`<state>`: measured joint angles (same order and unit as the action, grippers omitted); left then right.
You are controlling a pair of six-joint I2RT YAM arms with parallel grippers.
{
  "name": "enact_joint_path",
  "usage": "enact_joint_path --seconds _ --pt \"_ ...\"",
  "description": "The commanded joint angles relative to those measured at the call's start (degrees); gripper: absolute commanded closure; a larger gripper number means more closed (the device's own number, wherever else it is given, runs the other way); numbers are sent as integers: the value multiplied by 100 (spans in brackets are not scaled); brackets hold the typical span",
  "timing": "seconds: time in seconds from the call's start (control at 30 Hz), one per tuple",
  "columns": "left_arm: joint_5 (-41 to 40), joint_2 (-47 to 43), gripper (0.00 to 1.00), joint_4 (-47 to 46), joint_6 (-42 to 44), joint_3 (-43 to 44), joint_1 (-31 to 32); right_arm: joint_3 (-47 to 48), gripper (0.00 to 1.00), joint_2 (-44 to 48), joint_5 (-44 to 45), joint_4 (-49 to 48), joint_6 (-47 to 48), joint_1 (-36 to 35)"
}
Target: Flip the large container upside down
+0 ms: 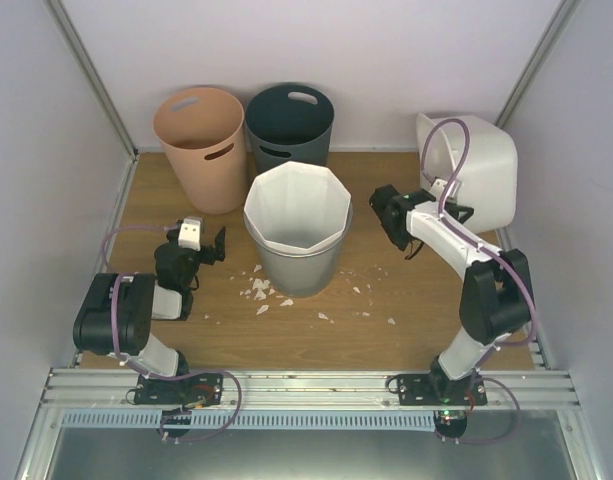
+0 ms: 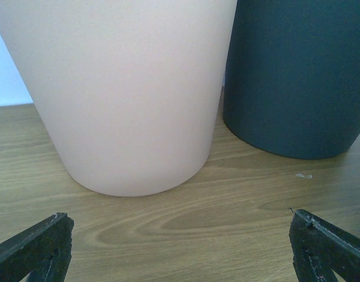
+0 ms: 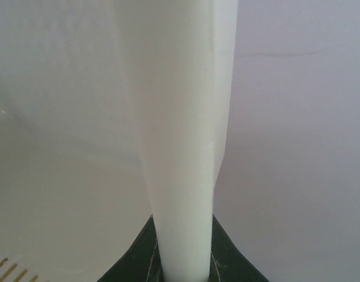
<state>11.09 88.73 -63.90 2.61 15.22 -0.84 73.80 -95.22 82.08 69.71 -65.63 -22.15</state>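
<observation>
The large container (image 1: 483, 160), a wide translucent-white tub, is tipped on its side at the back right, with its mouth facing left. My right gripper (image 1: 456, 206) is shut on its rolled rim. In the right wrist view the rim (image 3: 185, 147) runs upright between the jaws of my right gripper (image 3: 182, 261), with the tub's inside to the left. My left gripper (image 1: 208, 244) is open and empty, low over the wood at the left. Its fingertips (image 2: 36, 247) stand wide apart in the left wrist view.
A peach bin (image 1: 201, 145) and a dark teal bin (image 1: 289, 125) stand at the back, close ahead of the left gripper (image 2: 180, 252). A tall white faceted bin (image 1: 298, 225) stands in the middle. White scraps (image 1: 261, 290) lie in front of it. Walls close in both sides.
</observation>
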Motion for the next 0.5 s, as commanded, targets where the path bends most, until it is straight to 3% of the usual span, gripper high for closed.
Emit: enact_joint_path --seconds 0.0,0.27,0.47 --pt "-19 39 1 -439 97 68 40 320 99 -404 1138 539 -365 90" --pt "-16 39 1 -440 95 68 39 1291 99 -1471 1137 554 457 13" --pt "-11 39 1 -446 98 68 35 1918 99 -1604 1140 574 743 -78"
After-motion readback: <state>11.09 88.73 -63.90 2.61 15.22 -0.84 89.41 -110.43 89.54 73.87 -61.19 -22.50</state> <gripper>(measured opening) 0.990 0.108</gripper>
